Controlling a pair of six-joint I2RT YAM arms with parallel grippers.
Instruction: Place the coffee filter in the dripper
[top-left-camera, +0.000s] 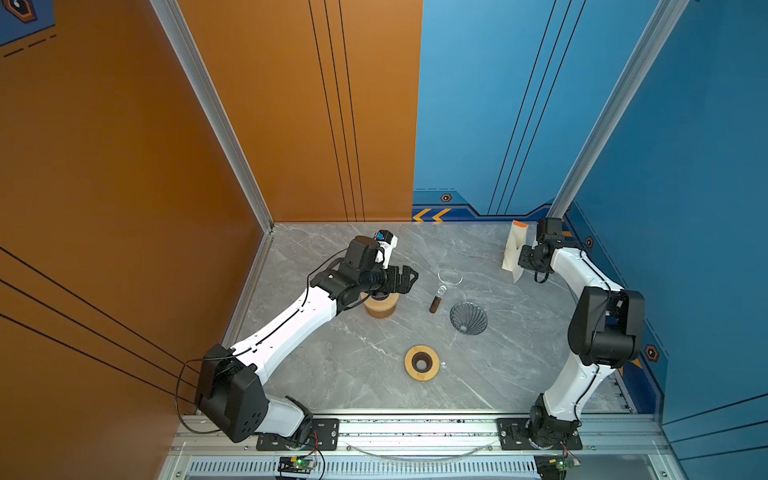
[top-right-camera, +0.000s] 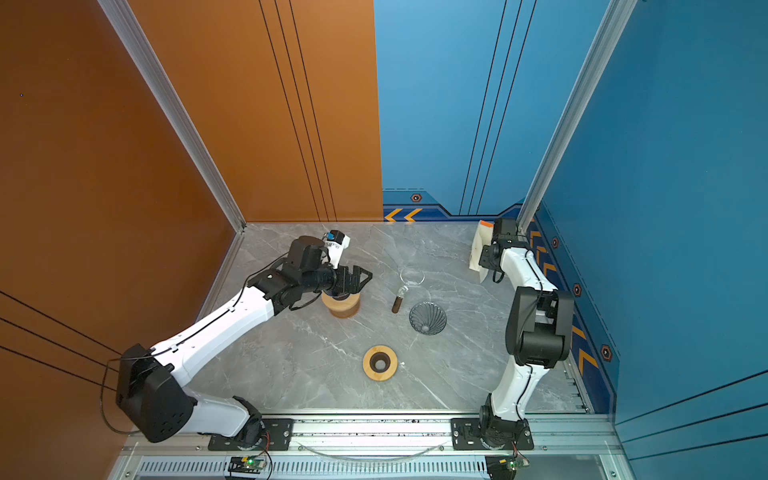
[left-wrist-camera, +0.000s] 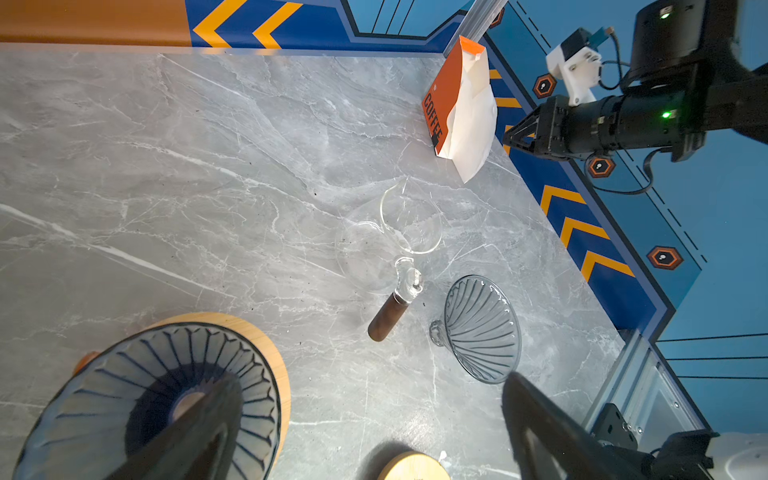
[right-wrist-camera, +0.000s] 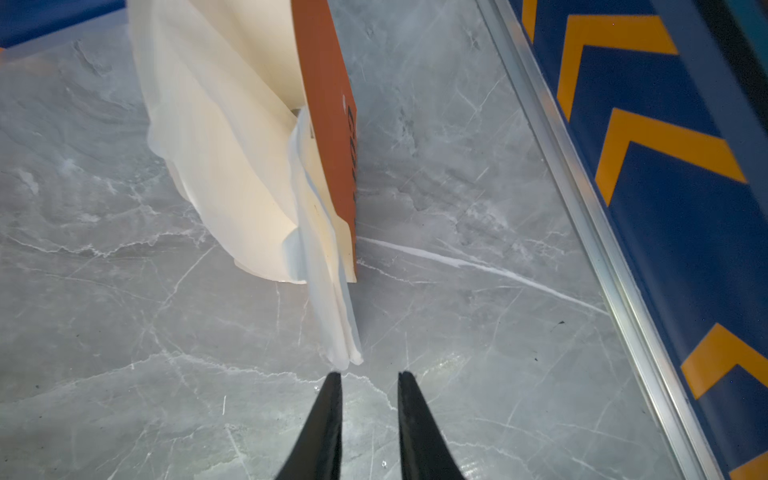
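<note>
Nearest the rail, a flat round wooden ring with a dark centre hole (top-left-camera: 422, 363) lies on the grey marble counter (top-left-camera: 353, 365). Beyond it and slightly right, a dark ribbed glass dripper cone (top-left-camera: 468, 318) lies tipped on its side. Just beside that sits a clear glass carafe (top-left-camera: 450, 276), its brown wooden handle (top-left-camera: 435, 305) pointing back toward the ring.

Left of these, a second blue-grey ribbed dripper (left-wrist-camera: 124, 386) is seated in a pale wooden cylindrical stand (top-left-camera: 380, 309). The left hand (top-left-camera: 409, 279) hovers over it, released and spread wide with nothing in it. In the left wrist view one finger (left-wrist-camera: 187, 428) crosses the dripper's bowl and the other stands well off to the side.

Farthest back, near the right rear corner, a cream paper bag with an orange face (top-left-camera: 515, 249) (it reads COFFEE in the left wrist view) stands upright on the counter. The white paper coffee filter (right-wrist-camera: 328, 307) is tucked into the bag's open side, and its folded tip sticks out past the bag's edge; it is in neither dripper. The right hand (right-wrist-camera: 370, 376) is level with that tip. Its two black fingers are a narrow gap apart, with only bare counter between them, and the filter tip lies just ahead of one fingertip (right-wrist-camera: 334, 380), not gripped.
</note>
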